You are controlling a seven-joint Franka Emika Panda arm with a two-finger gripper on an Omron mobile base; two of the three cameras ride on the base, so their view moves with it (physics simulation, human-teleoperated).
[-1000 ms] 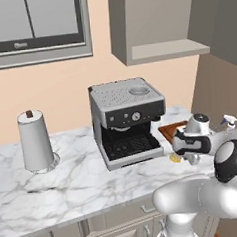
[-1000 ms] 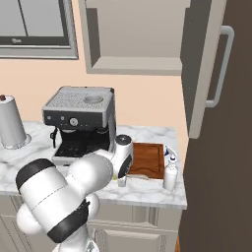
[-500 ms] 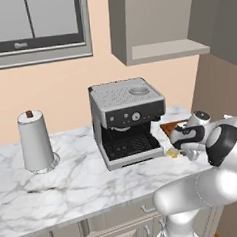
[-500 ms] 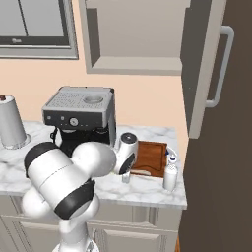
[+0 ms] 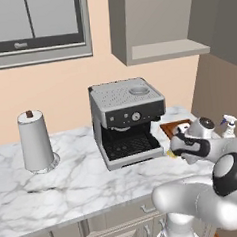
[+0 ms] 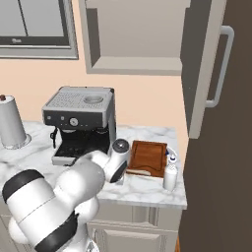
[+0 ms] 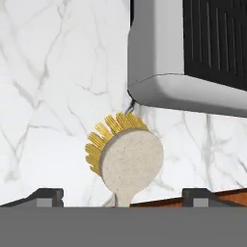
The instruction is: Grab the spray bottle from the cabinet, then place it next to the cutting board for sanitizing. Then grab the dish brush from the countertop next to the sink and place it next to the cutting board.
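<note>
Marble countertop [image 7: 48, 72] carries the dish brush [image 7: 126, 155] by the coffee machine [image 7: 193, 53], jaws released.

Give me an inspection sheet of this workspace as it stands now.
Surface: white marble countertop.
Job's things: dish brush lies on the marble beside the cutting board, close to the coffee machine; spray bottle stands upright at the board's right side.
Clutter: paper-towel roll upright at far left.
Grippers: gripper open, fingers either side of the brush handle.
Cables: nothing seen.
Surroundings: wall cabinet with open niche; window.
</note>
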